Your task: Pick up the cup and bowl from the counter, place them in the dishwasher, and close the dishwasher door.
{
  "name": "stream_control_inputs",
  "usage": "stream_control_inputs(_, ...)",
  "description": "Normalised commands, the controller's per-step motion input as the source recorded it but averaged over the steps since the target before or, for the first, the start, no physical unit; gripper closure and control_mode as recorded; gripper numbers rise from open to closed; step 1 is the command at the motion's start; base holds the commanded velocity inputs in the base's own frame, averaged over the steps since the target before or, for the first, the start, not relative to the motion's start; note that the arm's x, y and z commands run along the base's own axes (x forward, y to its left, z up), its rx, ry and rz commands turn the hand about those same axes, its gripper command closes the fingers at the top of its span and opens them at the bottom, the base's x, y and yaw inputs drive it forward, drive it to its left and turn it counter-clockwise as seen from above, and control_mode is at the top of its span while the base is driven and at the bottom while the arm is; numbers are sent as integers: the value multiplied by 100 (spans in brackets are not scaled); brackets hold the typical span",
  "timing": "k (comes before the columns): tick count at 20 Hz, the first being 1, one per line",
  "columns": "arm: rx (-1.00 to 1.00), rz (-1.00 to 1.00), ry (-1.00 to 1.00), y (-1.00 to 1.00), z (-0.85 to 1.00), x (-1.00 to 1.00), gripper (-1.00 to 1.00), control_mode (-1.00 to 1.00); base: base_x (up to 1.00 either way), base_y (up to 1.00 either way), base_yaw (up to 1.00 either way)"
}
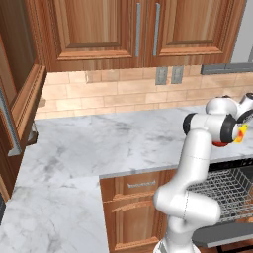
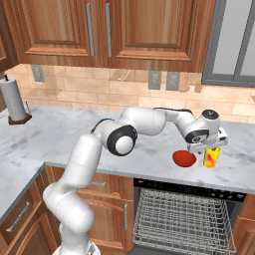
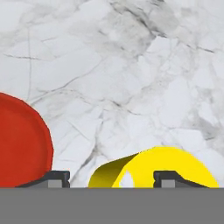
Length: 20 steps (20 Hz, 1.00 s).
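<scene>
The end effector is being held low over the cup, its fingers standing apart on either side of the yellow rim. It cannot be told whether the cup is already being gripped. The cup is standing upright on the white marble surface, just beside the red bowl. Nothing is being seen inside the bowl. Below the surface edge, the dishwasher is standing open, and its grey wire rack is holding nothing.
</scene>
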Motion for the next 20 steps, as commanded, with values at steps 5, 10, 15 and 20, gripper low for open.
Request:
stream_control_inputs(5,0,1,0,0,0,-2,100,-100,0,0,0)
stream_control_inputs(10,2,1,-2,0,1,-26,100,-100,0,0,0)
stream_control_inputs(15,0,0,-8,0,14,-43,100,-100,0,0,0)
stream_control_inputs(20,-1,0,-12,9,27,-50,100,-100,0,0,0)
